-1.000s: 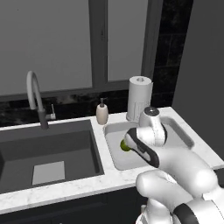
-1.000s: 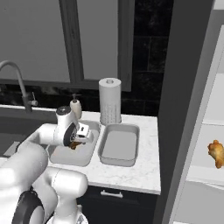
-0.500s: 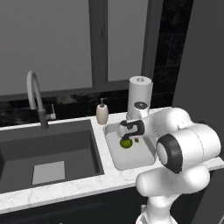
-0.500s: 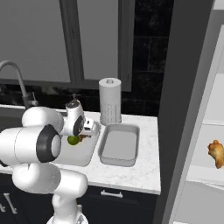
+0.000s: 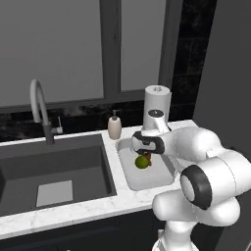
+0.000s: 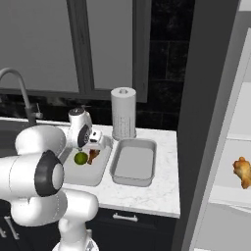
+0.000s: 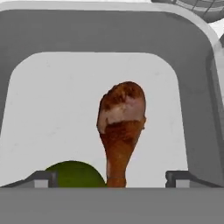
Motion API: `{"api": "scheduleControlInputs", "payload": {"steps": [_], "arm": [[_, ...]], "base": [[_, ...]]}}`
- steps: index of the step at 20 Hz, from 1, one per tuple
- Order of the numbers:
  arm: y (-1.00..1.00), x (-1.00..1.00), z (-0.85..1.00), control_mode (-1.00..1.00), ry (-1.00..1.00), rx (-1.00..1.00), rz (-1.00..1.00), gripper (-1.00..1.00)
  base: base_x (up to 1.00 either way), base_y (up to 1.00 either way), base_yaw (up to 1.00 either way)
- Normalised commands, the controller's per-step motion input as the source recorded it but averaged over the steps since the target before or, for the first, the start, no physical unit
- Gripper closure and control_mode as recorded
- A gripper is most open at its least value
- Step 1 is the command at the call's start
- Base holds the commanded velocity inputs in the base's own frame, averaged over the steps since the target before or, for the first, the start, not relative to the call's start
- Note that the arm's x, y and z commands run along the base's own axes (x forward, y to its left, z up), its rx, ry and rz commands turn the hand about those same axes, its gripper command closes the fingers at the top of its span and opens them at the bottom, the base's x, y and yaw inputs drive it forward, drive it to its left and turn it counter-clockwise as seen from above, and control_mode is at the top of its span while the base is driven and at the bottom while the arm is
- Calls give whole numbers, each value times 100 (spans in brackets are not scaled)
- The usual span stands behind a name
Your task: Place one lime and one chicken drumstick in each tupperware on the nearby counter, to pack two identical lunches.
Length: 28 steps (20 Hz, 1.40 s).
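My gripper [image 5: 146,152] [image 6: 91,150] hangs open just over the tupperware [image 5: 147,184] [image 6: 93,179] next to the sink. A green lime [image 5: 142,162] [image 6: 80,158] [image 7: 74,174] and a brown chicken drumstick [image 5: 148,156] [image 6: 92,156] [image 7: 120,127] lie in that tray. In the hand view my gripper [image 7: 109,179] straddles the drumstick's thin end, and neither fingertip [image 7: 41,178] touches it. The second tupperware [image 6: 131,164] stands empty to the right on the white marble counter [image 6: 157,191]. Another drumstick [image 6: 241,171] lies on a shelf at the far right.
A dark sink basin [image 5: 54,166] with a curved faucet [image 5: 39,105] lies left of the trays. A soap dispenser [image 5: 114,126] and a paper towel roll [image 5: 157,105] [image 6: 123,112] stand behind them. A tall dark panel borders the counter's right end.
The arm lifted a little to hover just over the tray beside the sink. The jaws then opened, and the drumstick now lies loose in the tray beside the lime.
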Motion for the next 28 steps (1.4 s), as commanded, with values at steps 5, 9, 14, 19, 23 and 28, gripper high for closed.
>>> {"api": "scheduleControlInputs", "payload": {"steps": [5, 9, 14, 19, 23, 28], "arm": [[-8, -100, 98, -100, -34, 0, 0, -100], [-27, -100, 99, -100, -39, 0, 0, -100], [-34, -100, 75, -100, -30, 1, 0, -100], [-2, -100, 46, -100, -8, 0, 0, -100], [0, -50, 7, 100, 0, 0, 0, -100], [0, 0, 0, 100, 0, 0, 0, -100]], "base": [[0, 0, 0], [0, 0, 0], [0, 0, 0], [0, 0, 0], [-50, 0, 0], [-100, -7, 0]]}}
